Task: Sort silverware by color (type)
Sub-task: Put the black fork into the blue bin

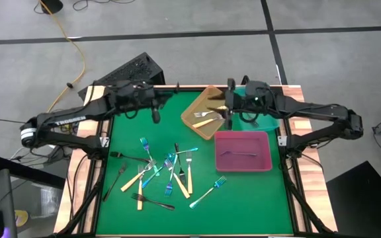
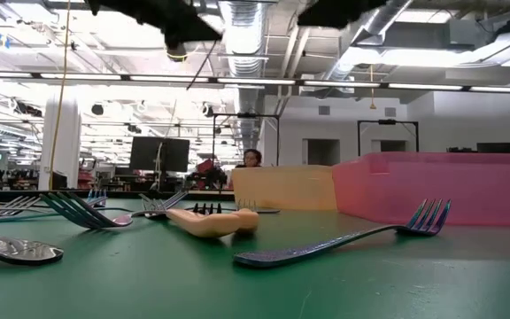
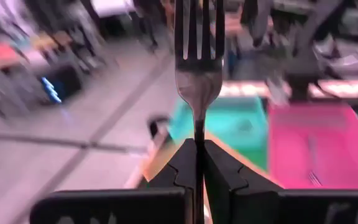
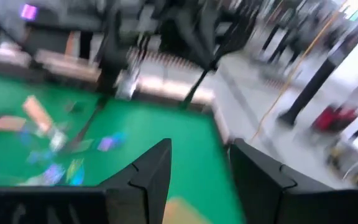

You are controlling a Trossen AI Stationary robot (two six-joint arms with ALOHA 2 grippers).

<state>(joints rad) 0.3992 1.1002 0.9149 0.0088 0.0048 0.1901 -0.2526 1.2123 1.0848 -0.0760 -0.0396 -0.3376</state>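
Observation:
The silverware pile [image 1: 157, 175] lies on the green mat at the near left: cream-handled, blue-teal and black forks, crossed over one another. In the low view a blue-teal fork [image 2: 343, 239] and a cream handle [image 2: 211, 221] lie flat. My left gripper [image 1: 156, 112] [image 3: 197, 144] hovers over the mat's far left, shut on a fork with grey metallic tines [image 3: 197, 56]. My right gripper [image 1: 230, 111] [image 4: 197, 152] is open above the orange tray [image 1: 197, 118], which holds cream-handled forks [image 1: 207, 119]. A black fork [image 1: 238, 154] lies in the pink tray [image 1: 264, 162]. My left gripper pinches the fork between its two fingers at the narrow neck [image 3: 197, 121] just below the tines. The tines point up, crosswise to the fingers. The handle hangs down below the fingers. The fork is lifted clear of the table.
The teal tray [image 1: 263, 122] sits at the far right, partly under the right arm. The orange tray lies slanted beside it, the pink tray nearer. Bare green mat [image 1: 243, 205] shows along the near edge. A black keyboard-like object [image 1: 134, 69] lies beyond the table's far edge.

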